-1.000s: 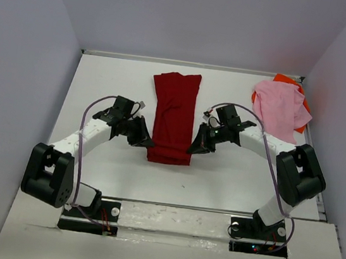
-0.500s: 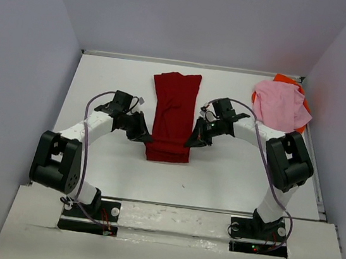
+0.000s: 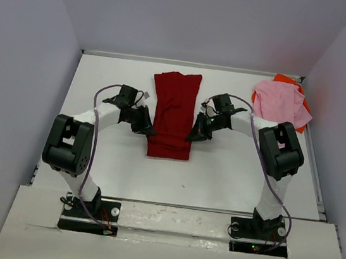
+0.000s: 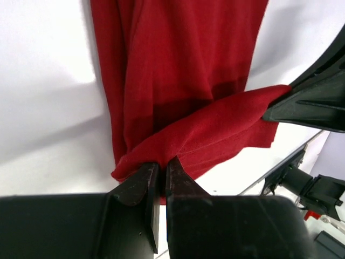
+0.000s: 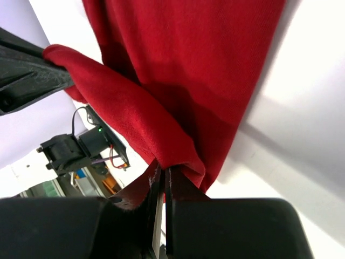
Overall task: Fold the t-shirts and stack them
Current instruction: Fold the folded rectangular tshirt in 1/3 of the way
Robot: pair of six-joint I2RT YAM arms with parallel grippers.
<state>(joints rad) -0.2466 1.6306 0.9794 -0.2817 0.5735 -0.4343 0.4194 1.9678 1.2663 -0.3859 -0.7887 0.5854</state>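
Observation:
The dark red t-shirt point(image 3: 174, 113) lies as a long narrow strip on the white table point(image 3: 230, 182), running from the back toward the arms. Its near end is lifted and carried over the rest of the strip. My left gripper point(image 3: 146, 130) is shut on the left corner of that near end point(image 4: 140, 162). My right gripper point(image 3: 192, 136) is shut on the right corner point(image 5: 180, 162). The red hem stretches between the two grippers. A light pink t-shirt point(image 3: 279, 105) lies crumpled at the back right, on top of a bright orange t-shirt point(image 3: 288, 80) of which only edges show.
The table's back wall point(image 3: 188, 63) runs behind the red shirt. The right side wall point(image 3: 313, 154) stands close to the pink shirt. Both arm bases point(image 3: 89, 211) sit at the near edge.
Both grippers have moved away from the arm bases toward the back of the table, carrying the red shirt's near end over the strip. The visible strip has become shorter.

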